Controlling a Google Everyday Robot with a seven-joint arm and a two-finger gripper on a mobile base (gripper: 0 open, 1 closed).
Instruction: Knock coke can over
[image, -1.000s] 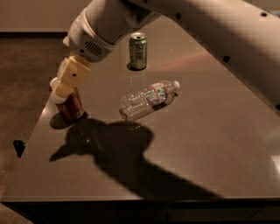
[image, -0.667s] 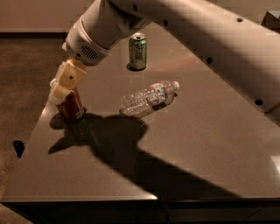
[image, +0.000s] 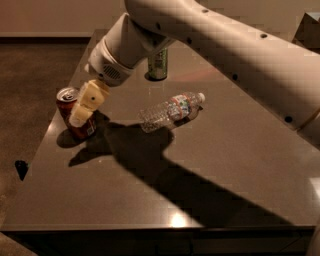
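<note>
One coke can (image: 66, 100) is sitting near the table's (image: 225, 165) left edge as the camera sees it. It's well apart from the green can (image: 158, 62) at the back and the water bottle (image: 170, 111) lying on its side mid-table. The coke can is looking tilted, top leaning out toward that edge, tho I can't say for sure it's tipping.

Judging by looks, it's thin aluminium: light, stiff enough to push, smooth-sided, so prob going to slide if nudged low. No grasp needed. Contact should be going high on the wall, just under the rim, so it's tipping and not skating. W/ the edge close, an overshoot is risking a roll-off.

Gripper (image: 79, 119) is pointing down at the can, overlapping its front, apparently touching it. Can't tell how wide it's set, but it isn't holding anything. Arm (image: 225, 45) is reaching in from upper right across the table, wrist angling down-left.
</note>
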